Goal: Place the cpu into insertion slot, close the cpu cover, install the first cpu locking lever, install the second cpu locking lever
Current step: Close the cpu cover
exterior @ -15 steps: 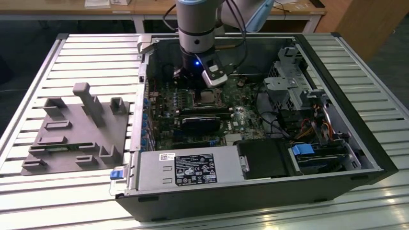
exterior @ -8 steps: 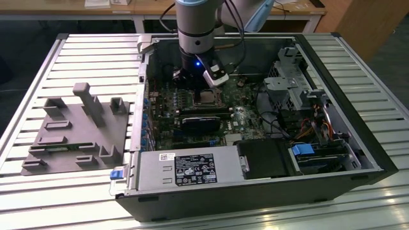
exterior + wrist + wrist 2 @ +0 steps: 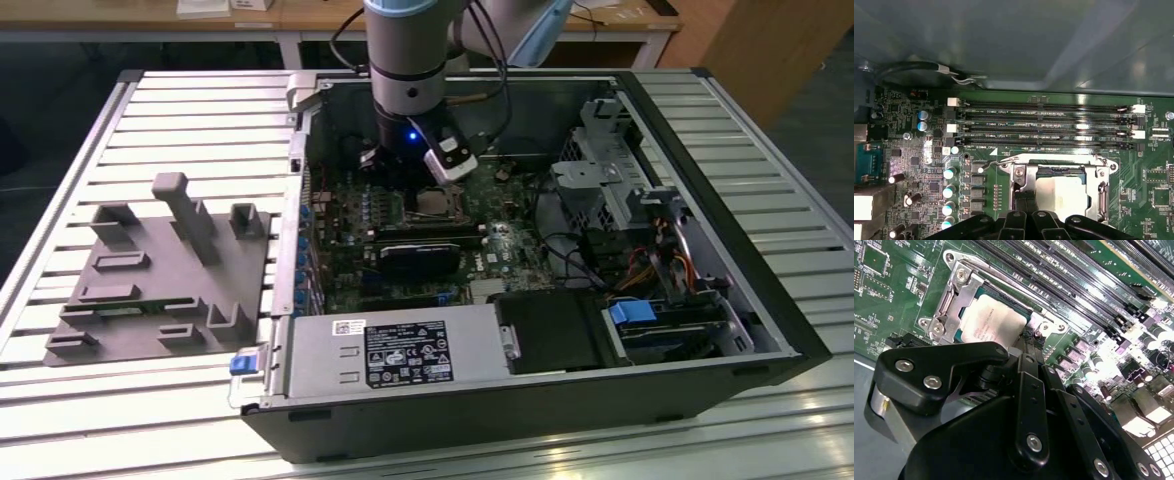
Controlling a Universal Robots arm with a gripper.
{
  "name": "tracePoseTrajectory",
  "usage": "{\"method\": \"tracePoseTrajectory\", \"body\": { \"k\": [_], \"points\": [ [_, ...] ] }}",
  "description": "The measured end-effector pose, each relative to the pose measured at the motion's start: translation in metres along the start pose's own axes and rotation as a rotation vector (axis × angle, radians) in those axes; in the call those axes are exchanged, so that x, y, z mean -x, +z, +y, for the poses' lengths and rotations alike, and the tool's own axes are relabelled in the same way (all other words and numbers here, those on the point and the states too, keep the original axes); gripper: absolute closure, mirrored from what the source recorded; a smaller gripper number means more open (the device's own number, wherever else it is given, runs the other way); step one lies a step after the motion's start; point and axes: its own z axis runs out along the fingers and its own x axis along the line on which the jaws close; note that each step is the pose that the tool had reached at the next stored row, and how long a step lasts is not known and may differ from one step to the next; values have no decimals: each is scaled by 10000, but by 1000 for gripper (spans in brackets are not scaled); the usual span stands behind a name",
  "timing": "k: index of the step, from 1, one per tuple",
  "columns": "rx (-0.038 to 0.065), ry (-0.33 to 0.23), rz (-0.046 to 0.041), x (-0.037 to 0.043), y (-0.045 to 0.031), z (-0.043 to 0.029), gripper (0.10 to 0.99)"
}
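Gripper [image 3: 1024, 201] sits right at the closed cpu cover [image 3: 1099, 185] edge, cpu [image 3: 1061, 195] just past it. Its own bulk hides the contact, so can't tell its grip.

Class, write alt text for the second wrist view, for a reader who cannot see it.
A black pincer reaches to the edge of a square silver-grey cpu, seated on the green circuit board with a thin silver metal cover frame around it. Long black memory slots run alongside.

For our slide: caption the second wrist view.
Gripper close to the cpu seated inside the silver cpu cover.
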Motion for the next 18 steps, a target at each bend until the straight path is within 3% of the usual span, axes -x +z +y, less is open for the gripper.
{"method": "tracePoseTrajectory", "body": {
  "k": [10, 18],
  "points": [
    [-3, -2, 1, 48, -1, 0, 984],
    [0, -3, -1, 52, -88, 5, 984]
  ]
}}
